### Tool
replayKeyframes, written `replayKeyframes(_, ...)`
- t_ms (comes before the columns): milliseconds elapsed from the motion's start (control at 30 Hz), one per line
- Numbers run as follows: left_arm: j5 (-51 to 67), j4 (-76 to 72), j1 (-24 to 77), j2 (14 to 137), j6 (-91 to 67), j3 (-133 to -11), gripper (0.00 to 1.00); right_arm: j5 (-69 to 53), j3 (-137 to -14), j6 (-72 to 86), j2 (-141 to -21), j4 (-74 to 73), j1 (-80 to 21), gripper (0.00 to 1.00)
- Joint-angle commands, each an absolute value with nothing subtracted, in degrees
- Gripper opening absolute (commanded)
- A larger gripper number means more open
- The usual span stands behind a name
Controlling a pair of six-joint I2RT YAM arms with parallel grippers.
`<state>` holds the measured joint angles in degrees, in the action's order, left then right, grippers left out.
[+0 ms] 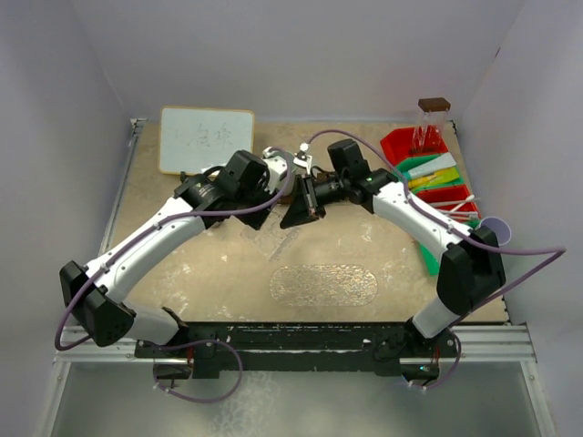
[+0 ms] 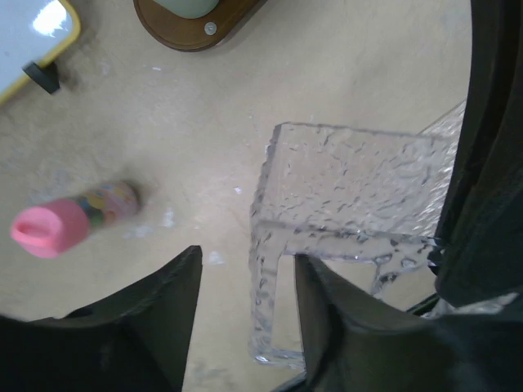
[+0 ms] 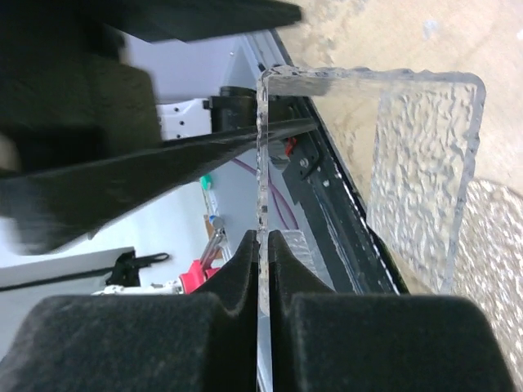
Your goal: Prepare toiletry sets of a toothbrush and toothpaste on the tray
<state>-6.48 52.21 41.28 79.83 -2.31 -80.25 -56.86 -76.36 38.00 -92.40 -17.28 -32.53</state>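
Note:
My right gripper [image 3: 264, 241] is shut on the edge of a clear textured acrylic rack [image 3: 425, 163] and holds it above the table. My left gripper [image 2: 245, 269] is open, and its fingers straddle one leg of that rack [image 2: 265, 302]. In the top view both grippers meet at the table's middle, left [image 1: 269, 205] and right [image 1: 301, 205]. The clear oval tray [image 1: 323, 284] lies on the table nearer the arm bases. Toothbrushes and coloured tubes lie in red and green bins [image 1: 437, 173] at the right edge. A pale cup [image 1: 495, 230] stands by those bins.
A pink-capped little bottle [image 2: 49, 229] lies on the table to the left of the rack. A brown wooden base [image 2: 196, 20] sits beyond it. A whiteboard [image 1: 205, 138] lies at the back left. A wood-topped holder [image 1: 434, 109] stands at the back right.

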Motion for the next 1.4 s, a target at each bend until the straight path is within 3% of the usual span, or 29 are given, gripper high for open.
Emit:
replayKeyframes(0,-8.17,49.87,41.02,77.88,-5.45,-84.48,0.60,-55.39,-71.70,38.20,-87.05,-18.26,-29.37,0.00)
replayKeyframes(100,-6.60,49.74,39.24,77.01,-9.19,-86.08,0.73,-52.48,-65.58,38.65,-82.21,-18.21,-23.14,0.00)
replayKeyframes(267,2.89,46.86,31.78,75.35,-16.92,-87.53,0.78,-47.04,-59.92,39.58,-77.63,-14.90,-11.34,0.00)
replayKeyframes(467,4.81,46.37,30.19,75.39,-20.46,-90.06,0.81,-43.80,-64.30,43.58,-85.46,-2.78,-4.37,0.00)
replayKeyframes(633,3.52,47.28,29.71,75.37,-21.05,-92.62,0.80,-42.72,-69.35,49.92,-94.14,8.49,-3.85,0.00)
replayKeyframes(800,2.17,47.07,29.53,74.61,-21.58,-92.89,0.92,-42.22,-71.61,57.16,-101.60,18.97,-3.87,0.00)
replayKeyframes(1033,1.61,47.80,29.27,75.33,-20.98,-93.68,1.00,-41.55,-71.68,63.65,-106.96,29.03,-5.72,0.00)
replayKeyframes(1367,1.40,48.14,29.18,75.48,-20.30,-93.97,0.98,-44.72,-67.50,66.31,-108.30,34.10,-6.48,0.00)
